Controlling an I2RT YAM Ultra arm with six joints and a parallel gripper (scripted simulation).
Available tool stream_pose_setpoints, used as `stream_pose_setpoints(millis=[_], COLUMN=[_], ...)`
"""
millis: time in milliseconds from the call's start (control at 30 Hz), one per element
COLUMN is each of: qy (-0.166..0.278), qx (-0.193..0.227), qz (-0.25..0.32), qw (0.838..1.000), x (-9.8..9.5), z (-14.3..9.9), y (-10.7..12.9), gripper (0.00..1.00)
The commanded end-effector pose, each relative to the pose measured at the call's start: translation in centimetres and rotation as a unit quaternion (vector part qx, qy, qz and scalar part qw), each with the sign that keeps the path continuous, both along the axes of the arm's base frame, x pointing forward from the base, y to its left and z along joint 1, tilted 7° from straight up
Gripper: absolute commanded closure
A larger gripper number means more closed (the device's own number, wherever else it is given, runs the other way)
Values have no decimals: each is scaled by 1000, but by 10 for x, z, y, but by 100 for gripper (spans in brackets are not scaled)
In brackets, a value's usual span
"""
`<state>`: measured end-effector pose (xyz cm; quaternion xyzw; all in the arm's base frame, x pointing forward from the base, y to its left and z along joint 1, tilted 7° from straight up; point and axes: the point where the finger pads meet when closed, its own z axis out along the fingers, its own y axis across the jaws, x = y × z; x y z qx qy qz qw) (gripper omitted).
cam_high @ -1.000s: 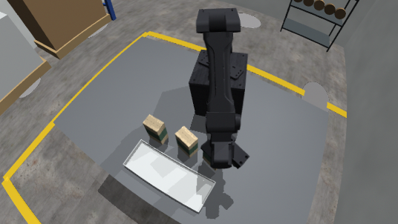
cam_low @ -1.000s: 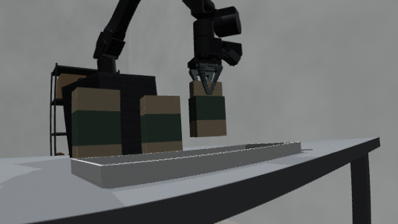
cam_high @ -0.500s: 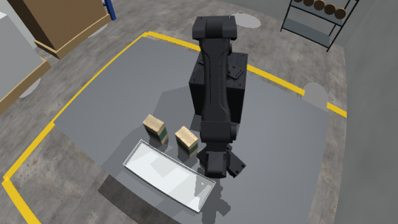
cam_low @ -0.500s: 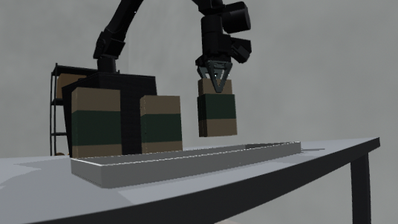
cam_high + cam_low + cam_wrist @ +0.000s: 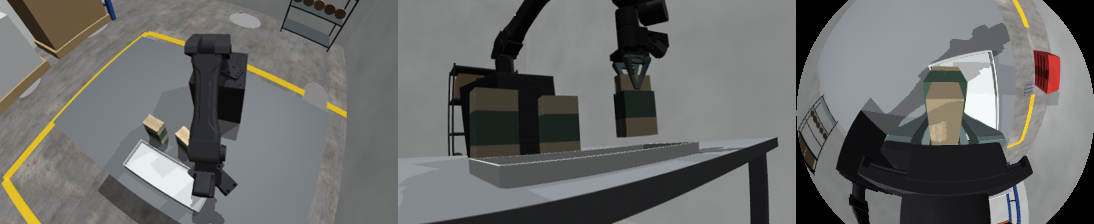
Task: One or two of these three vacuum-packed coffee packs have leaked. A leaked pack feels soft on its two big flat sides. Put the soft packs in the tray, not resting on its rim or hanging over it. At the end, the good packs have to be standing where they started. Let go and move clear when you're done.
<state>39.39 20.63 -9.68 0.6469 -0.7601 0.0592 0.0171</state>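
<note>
My gripper is clamped on the top of 1 coffee pack, which hangs upright above the tray; 2 other packs stand behind it.

Tan packs with dark, seemingly green bands
</note>
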Motion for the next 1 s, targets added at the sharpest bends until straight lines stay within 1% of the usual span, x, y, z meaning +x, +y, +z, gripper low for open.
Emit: stream_pose_setpoints(millis=[0, 167, 267, 333, 400, 433, 467, 500, 600, 700, 800, 967], qy=[-1, -1, -1, -1, -1, -17, -16, -1, -1, -17, -11, -14], qx=[4, 3, 4, 4, 4, 12, 11, 4, 4, 12, 9, 11], qz=[2, 2, 9, 7, 7, 5, 4, 3, 5, 7, 5, 4], qw=[1000, 1000, 1000, 1000, 1000, 1000, 1000, 1000, 1000, 1000, 1000, 1000], x=[19, 37, 42, 48, 48, 57, 59, 55, 58, 65, 65, 67], z=[16, 17, 17, 17, 17, 35, 33, 18, 18, 35, 28, 32], y=[3, 6, 14, 13, 13, 15, 14, 11, 13, 19, 17, 17], gripper=[74, 74, 74, 74, 74, 74, 74, 74, 74, 74, 74, 74])
